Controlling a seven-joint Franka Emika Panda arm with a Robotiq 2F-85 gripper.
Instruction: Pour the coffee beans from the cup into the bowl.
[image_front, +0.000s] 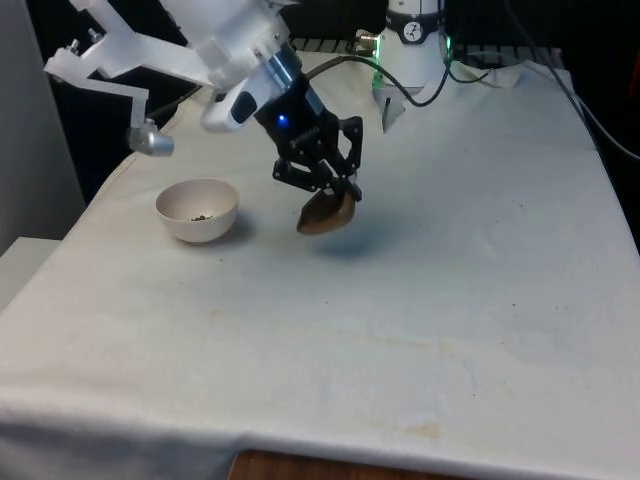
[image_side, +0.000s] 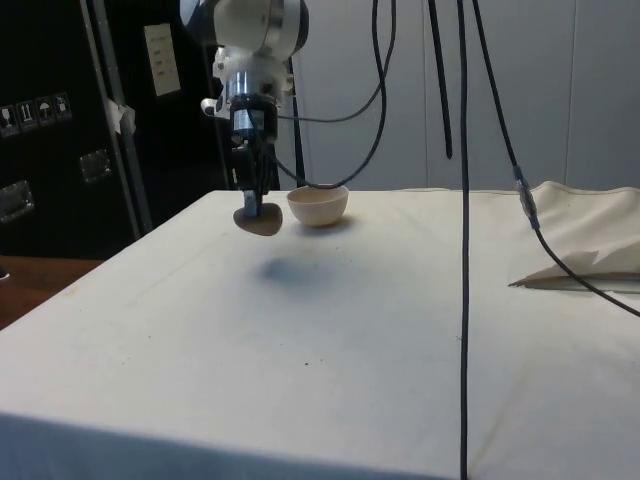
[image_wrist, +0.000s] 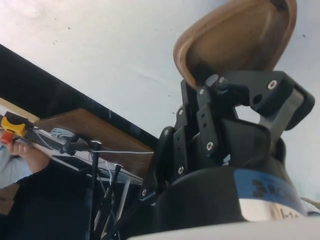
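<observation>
Two things matter on your desk (image_front: 420, 300): a brown cup (image_front: 326, 214) and a white bowl (image_front: 197, 210). Starting from the near edge, the white cloth in front of you carries nothing but a few faint stains. Past the middle, toward the far edge and midway across the front view, you find the end effector (image_front: 340, 192) closed on the cup's rim. The cup hangs clear of the cloth, tipped well over on its side, with its shadow lying on the desk below it. In the side view the cup (image_side: 258, 220) hangs from the end effector (image_side: 252, 208) just in front of the bowl (image_side: 318, 205), and the two are apart. In the wrist view you look into the cup (image_wrist: 235, 40) past the black fingers (image_wrist: 210, 125); what shows of its brown inside is bare. The bowl stands upright on the desk beside the cup, nearer the left edge in the front view, with a few dark coffee beans (image_front: 203, 216) at its bottom. Beyond the desk's edge, the wrist view shows you a person's hand (image_wrist: 30, 152) near a yellow tool (image_wrist: 12, 126).
</observation>
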